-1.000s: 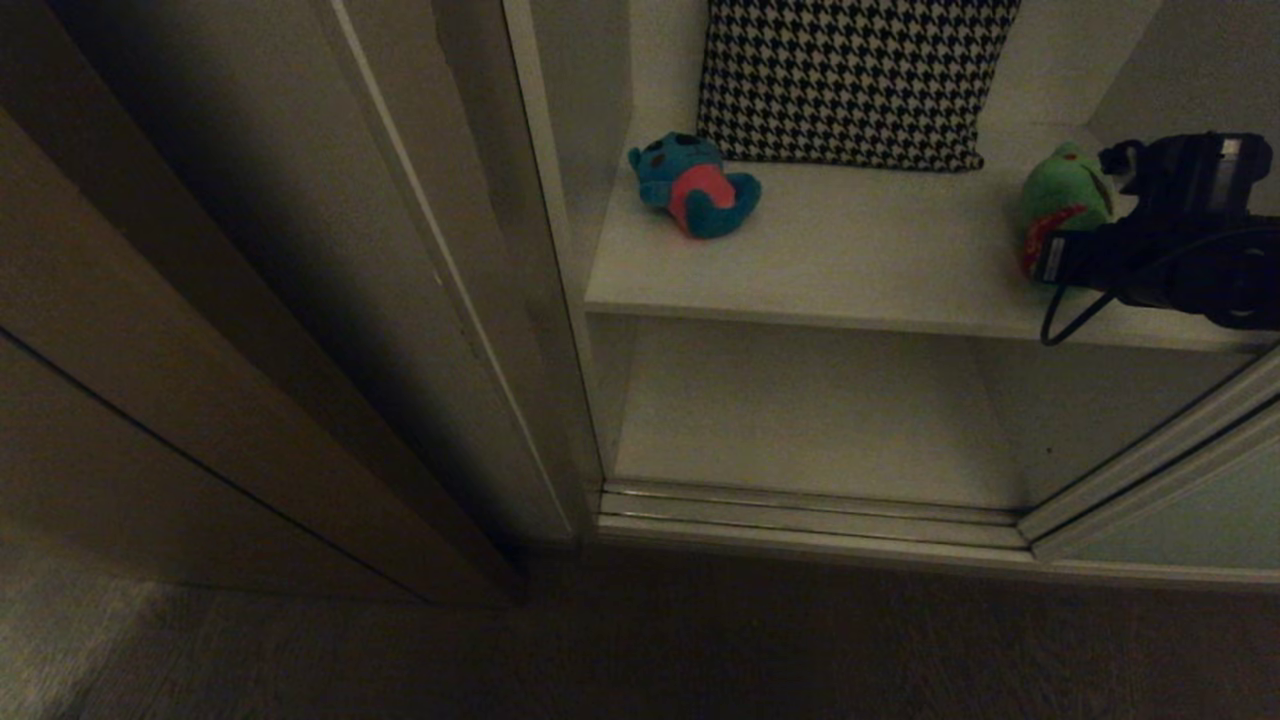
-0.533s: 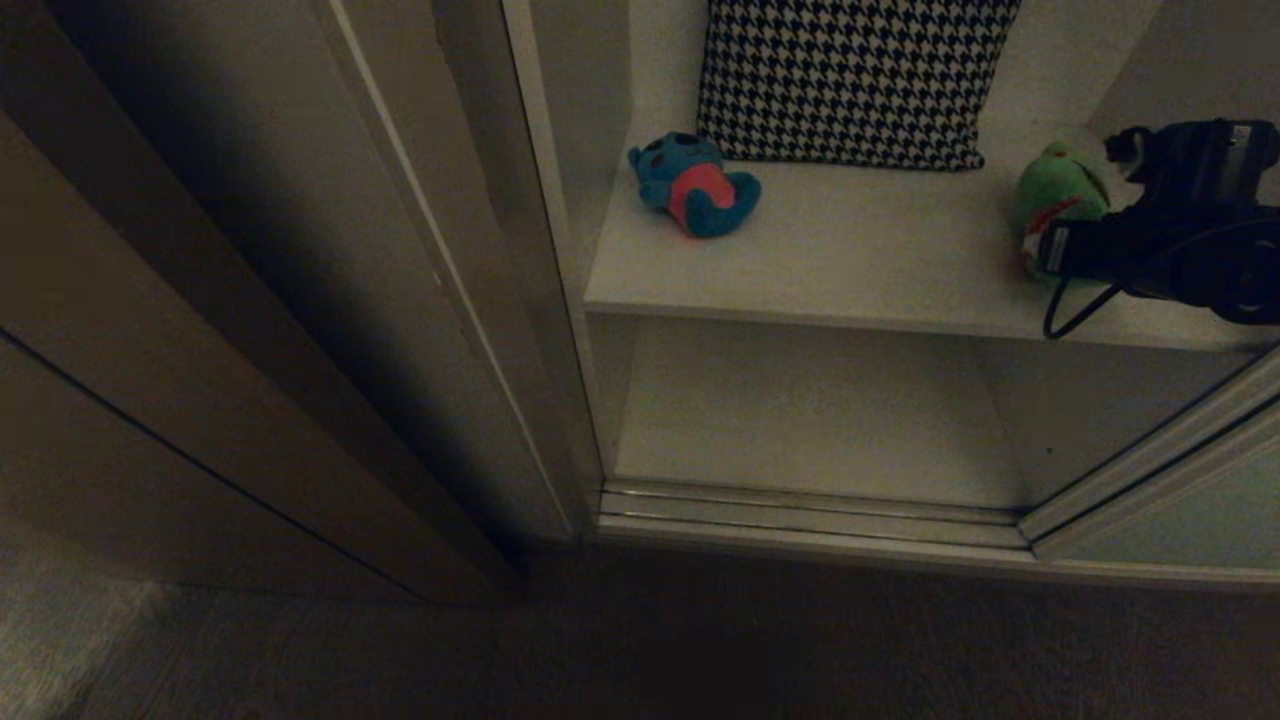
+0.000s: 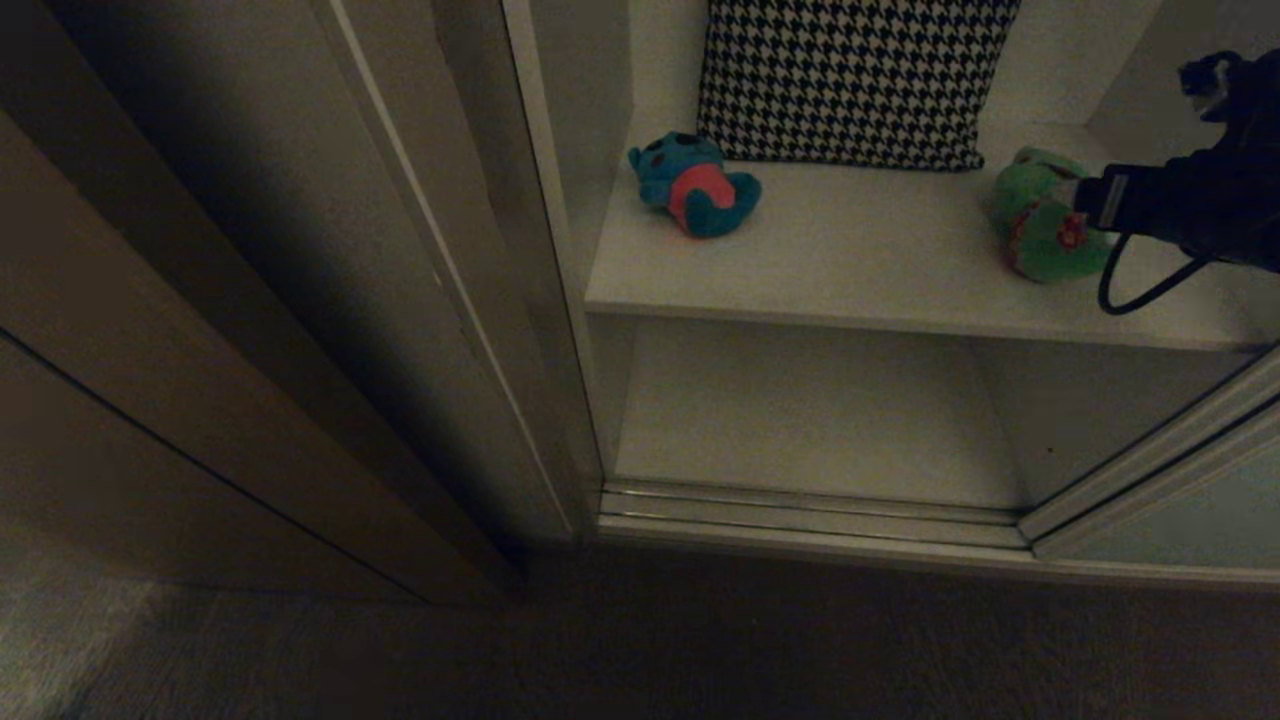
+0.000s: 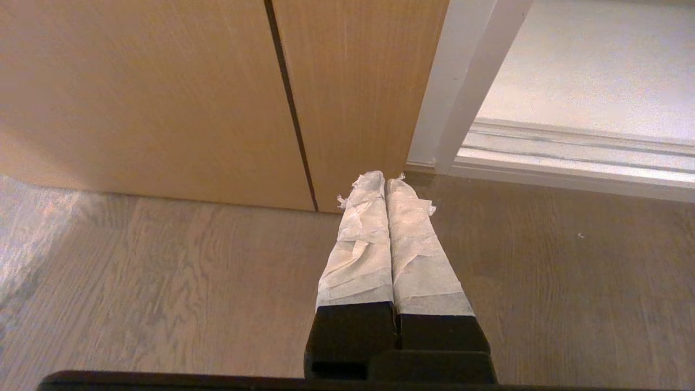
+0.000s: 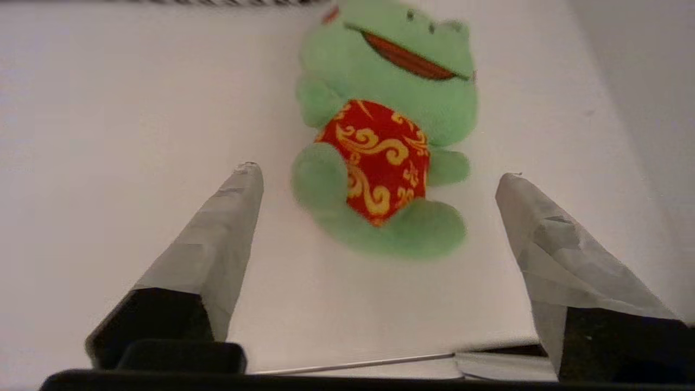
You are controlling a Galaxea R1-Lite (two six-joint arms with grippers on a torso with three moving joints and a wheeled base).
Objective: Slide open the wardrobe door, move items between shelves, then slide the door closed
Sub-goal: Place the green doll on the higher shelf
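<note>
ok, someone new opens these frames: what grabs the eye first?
Probably the green frog lying on its back on the upper white shelf, with the right hand open just in front of it, touching nothing. Next, the houndstooth cushion against the back wall, and the teal bear at the shelf's left end.

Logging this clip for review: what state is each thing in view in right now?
sliding wardrobe door: slid open, compartment exposed.
green frog: lying on its back on the upper shelf, not gripped.
teal-blue bear: lying on the same shelf, by the houndstooth cushion.
right gripper: open, tips either side of the frog.
left gripper: shut, empty, above the floor.
</note>
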